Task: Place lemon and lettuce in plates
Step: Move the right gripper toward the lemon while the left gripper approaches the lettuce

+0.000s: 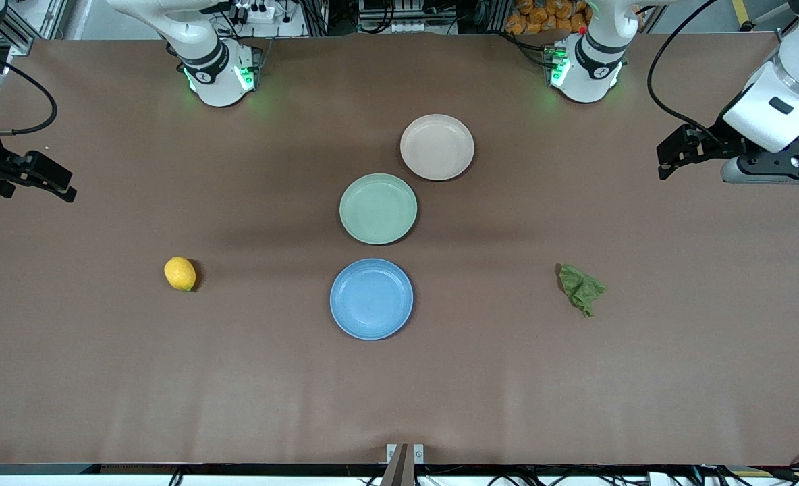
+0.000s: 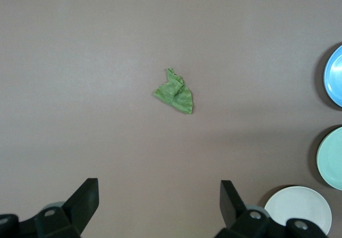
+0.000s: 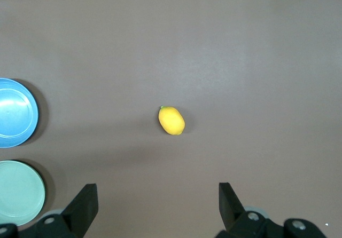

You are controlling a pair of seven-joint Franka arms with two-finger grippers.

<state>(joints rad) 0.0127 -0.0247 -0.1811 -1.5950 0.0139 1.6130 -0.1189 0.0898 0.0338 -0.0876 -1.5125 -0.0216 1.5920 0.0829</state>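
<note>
The lemon (image 1: 180,273) lies on the brown table toward the right arm's end and shows in the right wrist view (image 3: 171,120). The lettuce (image 1: 582,288) lies toward the left arm's end and shows in the left wrist view (image 2: 175,93). The blue plate (image 1: 371,298) and the beige-pink plate (image 1: 436,146) stand empty at mid-table. My left gripper (image 1: 668,160) (image 2: 159,200) hangs open and empty above the table's end, apart from the lettuce. My right gripper (image 1: 62,185) (image 3: 158,203) hangs open and empty above the other end, apart from the lemon.
A pale mint-green plate (image 1: 378,208) stands empty between the blue and beige-pink plates, close to both. The three plates form a line down the table's middle. Both arm bases stand along the table's edge farthest from the front camera.
</note>
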